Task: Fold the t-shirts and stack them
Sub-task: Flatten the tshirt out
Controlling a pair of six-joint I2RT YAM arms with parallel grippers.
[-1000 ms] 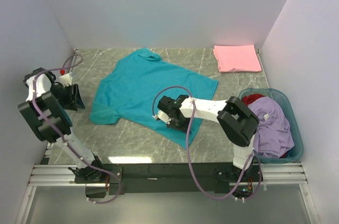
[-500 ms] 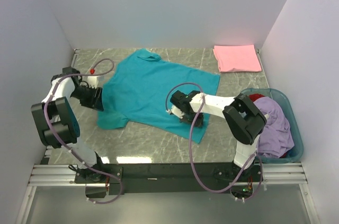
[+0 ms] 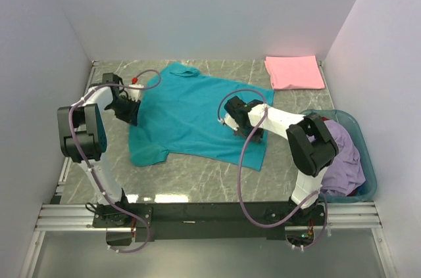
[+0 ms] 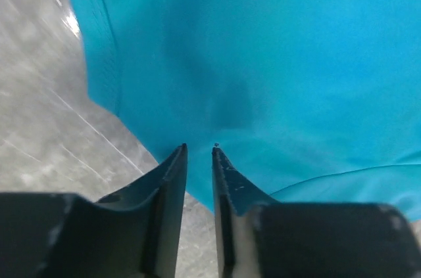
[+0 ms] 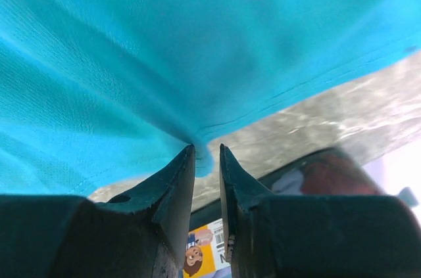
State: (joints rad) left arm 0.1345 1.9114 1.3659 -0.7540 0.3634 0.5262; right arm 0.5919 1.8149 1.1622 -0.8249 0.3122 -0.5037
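On the grey marbled counter (image 3: 197, 176), the teal short-sleeved cloth t-shirt (image 3: 191, 117) lies spread out and mostly flat, in the middle, with its collar toward the left and one sleeve toward the near left. I work at two sides of it.

My left fingers (image 4: 197, 151) are low at the left edge of this shirt, and between them there is only a narrow gap. Their tips are just at the border of the cloth, where teal meets grey stone. I cannot tell if any cloth is caught between them or if they only touch it.

My right fingers (image 5: 207, 150) are at the right part of the same shirt, near its stitched edge. They are slightly apart at a small fold of the teal cloth: there is a narrow gap between the tips, and wrinkles run out from that point. Beyond that edge I see bare counter and, blurred, something dark red.

At the far right corner of the counter lies the pink t-shirt (image 3: 295, 71), folded into a neat rectangle, well apart from the teal one. At the right side stands the rigid teal plastic basket (image 3: 370, 169). Inside it a lavender t-shirt (image 3: 345, 156) lies crumpled. A bit of red cloth (image 3: 321, 119) shows at the far end of the basket, partly hidden behind my right arm.
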